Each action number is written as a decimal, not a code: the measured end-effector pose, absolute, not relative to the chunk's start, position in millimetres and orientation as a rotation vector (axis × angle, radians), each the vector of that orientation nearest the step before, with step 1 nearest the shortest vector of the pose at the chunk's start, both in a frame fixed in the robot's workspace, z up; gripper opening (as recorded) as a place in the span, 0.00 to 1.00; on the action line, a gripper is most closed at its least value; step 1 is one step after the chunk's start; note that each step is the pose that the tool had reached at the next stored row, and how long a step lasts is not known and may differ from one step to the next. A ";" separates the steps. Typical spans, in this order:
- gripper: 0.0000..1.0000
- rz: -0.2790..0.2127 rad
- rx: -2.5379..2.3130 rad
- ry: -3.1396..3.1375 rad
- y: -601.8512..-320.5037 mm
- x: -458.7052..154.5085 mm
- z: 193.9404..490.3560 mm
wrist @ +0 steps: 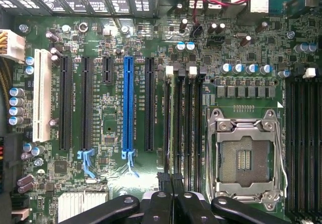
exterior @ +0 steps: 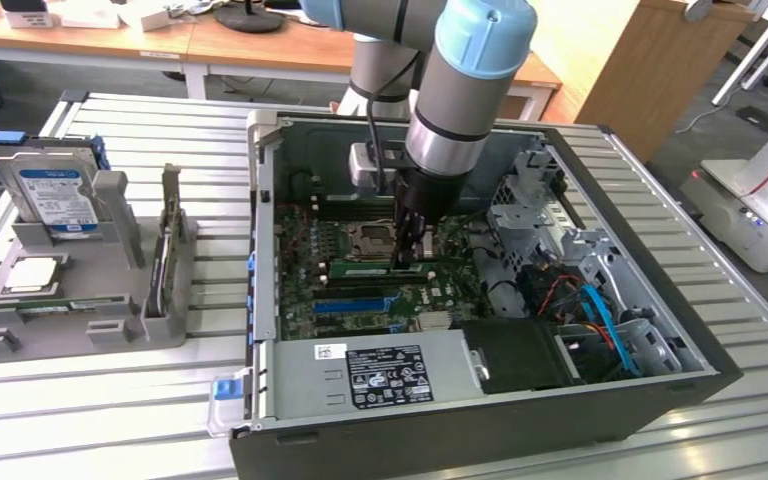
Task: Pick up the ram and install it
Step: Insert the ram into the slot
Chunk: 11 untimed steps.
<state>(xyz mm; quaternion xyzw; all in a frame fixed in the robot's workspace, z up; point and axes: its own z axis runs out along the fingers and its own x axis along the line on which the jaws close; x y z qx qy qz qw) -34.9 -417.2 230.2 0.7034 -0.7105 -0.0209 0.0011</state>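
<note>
The ram (exterior: 361, 268) is a thin green stick standing on edge in a memory slot beside the processor socket (exterior: 375, 237), inside the open computer case. In the wrist view the ram (wrist: 177, 128) shows edge-on between black slots and runs straight up to my fingertips (wrist: 167, 183). My gripper (exterior: 411, 258) hangs from the arm over the stick's end on the exterior view's right. The gripper (wrist: 173, 182) is shut, fingers pressed together right at the ram's top edge. I cannot see whether the stick is pinched between them.
A grey parts tray (exterior: 117, 325) on the exterior view's left holds a hard drive (exterior: 57, 195) and a square processor chip (exterior: 35, 274). Case walls, a drive cage (exterior: 544, 210) and cables (exterior: 598, 310) crowd the arm. A blue expansion slot (wrist: 128, 103) lies beside the memory slots.
</note>
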 end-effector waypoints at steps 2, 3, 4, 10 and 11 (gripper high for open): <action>0.12 -0.066 2.211 -2.227 -417.2 -34.8 230.2; 0.12 -0.066 2.213 -2.226 -417.3 -34.9 230.2; 0.12 -0.066 2.215 -2.224 -417.3 -34.9 230.2; 0.12 -0.066 2.220 -2.219 -417.3 -34.9 230.3; 0.12 -0.066 2.220 -2.218 -417.3 -34.9 230.3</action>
